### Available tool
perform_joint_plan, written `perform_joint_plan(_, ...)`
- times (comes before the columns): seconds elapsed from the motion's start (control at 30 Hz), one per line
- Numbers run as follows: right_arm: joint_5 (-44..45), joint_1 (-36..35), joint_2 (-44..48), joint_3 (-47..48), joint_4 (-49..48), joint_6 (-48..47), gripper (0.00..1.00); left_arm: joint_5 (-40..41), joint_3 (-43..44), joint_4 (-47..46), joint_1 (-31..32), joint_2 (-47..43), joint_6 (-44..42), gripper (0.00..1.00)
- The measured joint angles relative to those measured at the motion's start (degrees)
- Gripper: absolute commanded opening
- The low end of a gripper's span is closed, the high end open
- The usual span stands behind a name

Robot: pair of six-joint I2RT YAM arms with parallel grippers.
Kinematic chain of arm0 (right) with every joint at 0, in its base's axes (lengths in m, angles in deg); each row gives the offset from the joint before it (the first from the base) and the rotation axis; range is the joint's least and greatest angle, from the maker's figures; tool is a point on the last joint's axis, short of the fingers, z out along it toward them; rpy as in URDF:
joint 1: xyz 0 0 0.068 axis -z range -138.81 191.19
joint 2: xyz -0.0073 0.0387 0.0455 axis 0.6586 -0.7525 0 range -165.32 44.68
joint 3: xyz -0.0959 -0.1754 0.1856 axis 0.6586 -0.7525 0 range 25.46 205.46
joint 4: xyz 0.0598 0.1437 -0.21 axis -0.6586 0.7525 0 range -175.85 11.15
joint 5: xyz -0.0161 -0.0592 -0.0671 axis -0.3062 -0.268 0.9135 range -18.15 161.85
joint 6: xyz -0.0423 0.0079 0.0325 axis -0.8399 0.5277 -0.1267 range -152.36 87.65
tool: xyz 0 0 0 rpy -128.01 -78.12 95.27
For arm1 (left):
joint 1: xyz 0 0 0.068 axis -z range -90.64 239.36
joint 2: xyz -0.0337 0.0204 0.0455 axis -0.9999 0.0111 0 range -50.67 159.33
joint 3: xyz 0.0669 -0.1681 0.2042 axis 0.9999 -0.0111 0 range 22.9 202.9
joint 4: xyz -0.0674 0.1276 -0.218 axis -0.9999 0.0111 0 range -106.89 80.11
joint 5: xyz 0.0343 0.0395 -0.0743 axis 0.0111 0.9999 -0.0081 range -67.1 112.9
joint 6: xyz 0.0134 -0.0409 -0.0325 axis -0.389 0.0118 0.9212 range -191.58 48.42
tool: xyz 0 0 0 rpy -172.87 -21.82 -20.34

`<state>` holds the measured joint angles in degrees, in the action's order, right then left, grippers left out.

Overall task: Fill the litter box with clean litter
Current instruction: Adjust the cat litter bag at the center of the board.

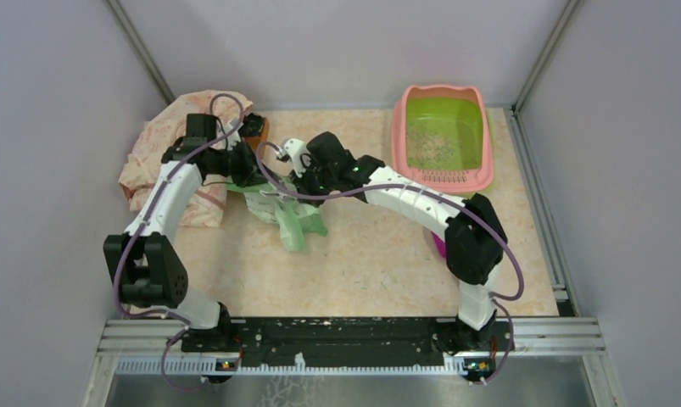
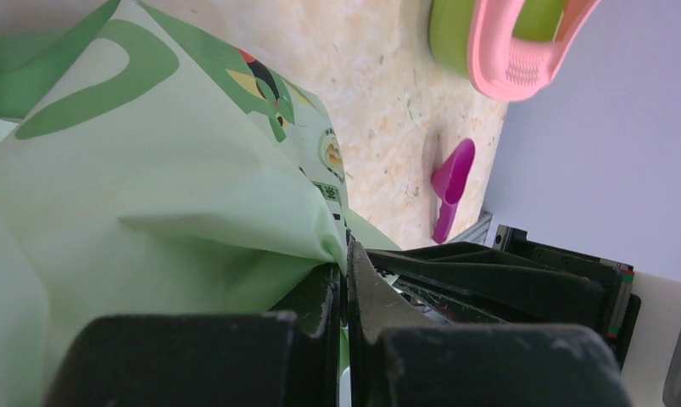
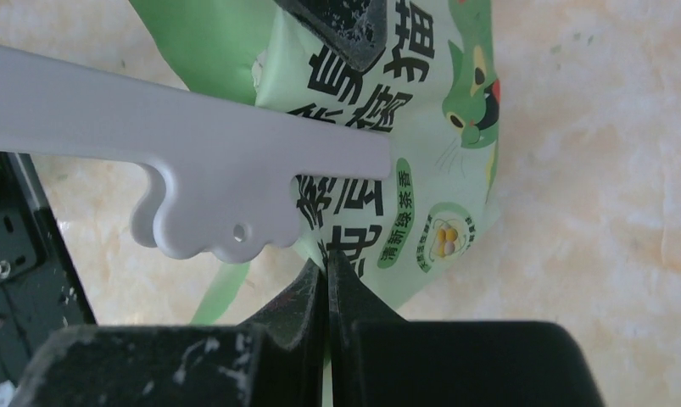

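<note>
Litter box sits far right, long axis running away from us, a thin scatter of clean litter inside. From the left, our left gripper and right gripper both pinch the green bag, well apart from the box; our right arm is nearer.

Both arms white with black joints, looped purple cables.

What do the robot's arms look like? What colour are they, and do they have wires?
The left arm and right arm have smooth white tube-like sections joined by chunky black blocks. A thin purple cable loops along each one. A tiny green light glows on the right arm. The fingers are flat, black and wedge-shaped, speckled with pale scuffs.
</note>
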<state>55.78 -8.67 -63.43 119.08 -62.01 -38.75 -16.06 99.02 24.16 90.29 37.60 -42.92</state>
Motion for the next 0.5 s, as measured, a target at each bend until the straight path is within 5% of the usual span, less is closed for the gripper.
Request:
perform_joint_plan(0.3, -0.39, 2.89, 9.20, -7.93, 3.43, 0.17, 0.00, -1.27, -3.08, -4.63, 5.97, -1.44, 4.96, 0.12)
perform_joint_plan(0.5, -1.97, 6.56, 10.01, -9.66, 1.22, 1.33, 0.00, -2.67, 4.24, -3.67, 6.45, 2.78, 4.70, 0.31)
